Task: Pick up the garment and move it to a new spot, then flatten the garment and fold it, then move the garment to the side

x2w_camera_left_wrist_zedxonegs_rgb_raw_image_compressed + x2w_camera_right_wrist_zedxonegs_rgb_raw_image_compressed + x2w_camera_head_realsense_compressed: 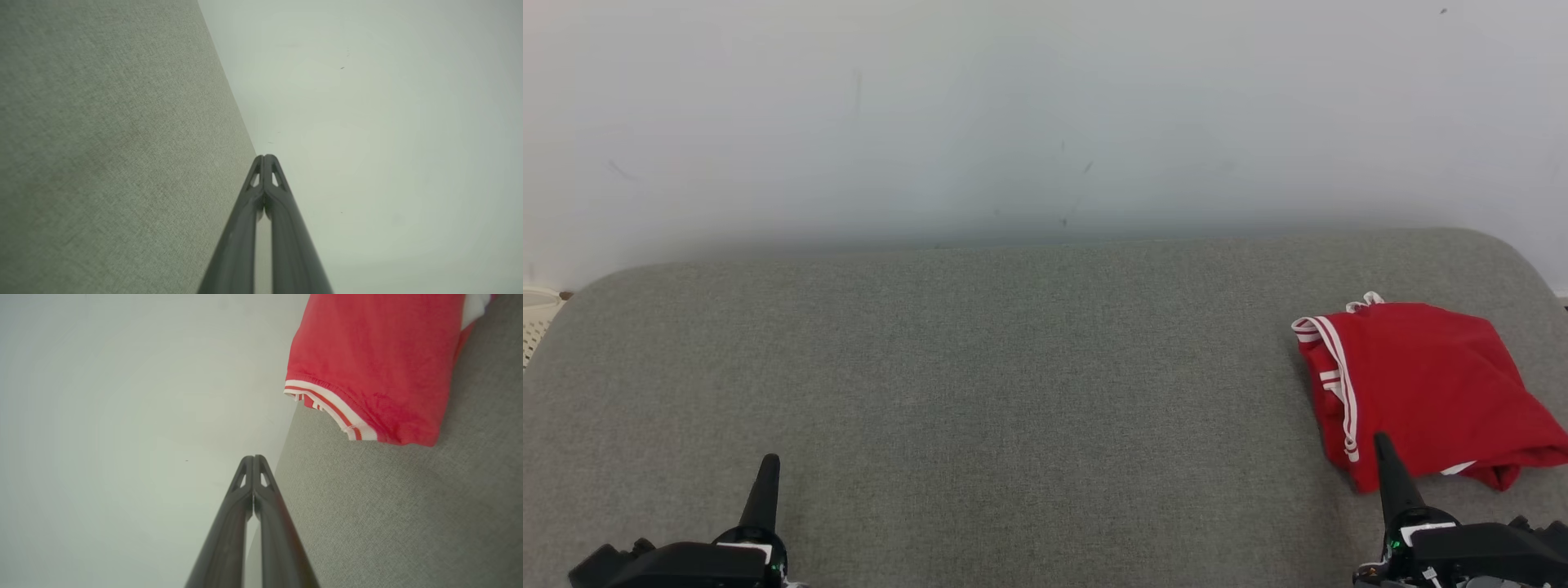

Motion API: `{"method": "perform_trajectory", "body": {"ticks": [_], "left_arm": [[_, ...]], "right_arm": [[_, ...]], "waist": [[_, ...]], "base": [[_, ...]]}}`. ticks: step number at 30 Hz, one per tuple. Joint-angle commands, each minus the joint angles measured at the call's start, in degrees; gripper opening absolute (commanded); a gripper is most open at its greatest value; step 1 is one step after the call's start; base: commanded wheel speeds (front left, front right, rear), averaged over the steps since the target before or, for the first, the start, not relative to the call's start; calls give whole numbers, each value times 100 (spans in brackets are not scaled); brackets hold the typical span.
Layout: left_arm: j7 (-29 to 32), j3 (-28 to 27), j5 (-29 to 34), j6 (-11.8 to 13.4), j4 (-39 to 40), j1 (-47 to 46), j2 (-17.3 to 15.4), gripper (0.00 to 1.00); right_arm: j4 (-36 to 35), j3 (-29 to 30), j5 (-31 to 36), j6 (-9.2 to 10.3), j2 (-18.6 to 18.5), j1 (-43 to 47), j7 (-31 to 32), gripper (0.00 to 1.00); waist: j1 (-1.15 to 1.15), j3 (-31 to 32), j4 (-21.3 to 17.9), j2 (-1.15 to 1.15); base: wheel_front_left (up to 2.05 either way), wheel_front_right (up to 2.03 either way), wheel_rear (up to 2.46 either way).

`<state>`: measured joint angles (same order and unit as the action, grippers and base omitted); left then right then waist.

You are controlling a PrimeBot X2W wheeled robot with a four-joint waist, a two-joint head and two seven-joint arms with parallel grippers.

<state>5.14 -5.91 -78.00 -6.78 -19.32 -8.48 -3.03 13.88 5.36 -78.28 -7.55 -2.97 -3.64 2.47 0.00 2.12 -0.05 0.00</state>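
The red garment (1421,392) with white-striped trim lies bunched by the right edge of the grey fabric-covered counter (1013,367); the right claw (1382,445) hovers at the near edge just beside it, fingers pressed together on nothing; the left claw (768,467) sits towards the near left corner, likewise pinched and empty; a pale wall (1013,114) stands behind.

garment (1421,388) lies on the cushion's (980,367) right side, wall (1013,106) behind.
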Motion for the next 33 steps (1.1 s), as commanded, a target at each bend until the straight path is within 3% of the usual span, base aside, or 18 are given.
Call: {"method": "perform_trajectory", "body": {"ticks": [1, 33], "left_arm": [[42, -17, -148, 9, 9, -143, 2, 0], [432, -27, -1361, 17, -55, -483, 20, 0]], "right_arm": [[-42, 26, -126, 8, -30, -92, 13, 0], [-59, 147, -1446, 12, -68, -222, 64, 0]], "waist": [[0, -9, 0, 0], [0, -191, 3, 0]], "base": [[0, 0, 0], [0, 0, 0]]}}
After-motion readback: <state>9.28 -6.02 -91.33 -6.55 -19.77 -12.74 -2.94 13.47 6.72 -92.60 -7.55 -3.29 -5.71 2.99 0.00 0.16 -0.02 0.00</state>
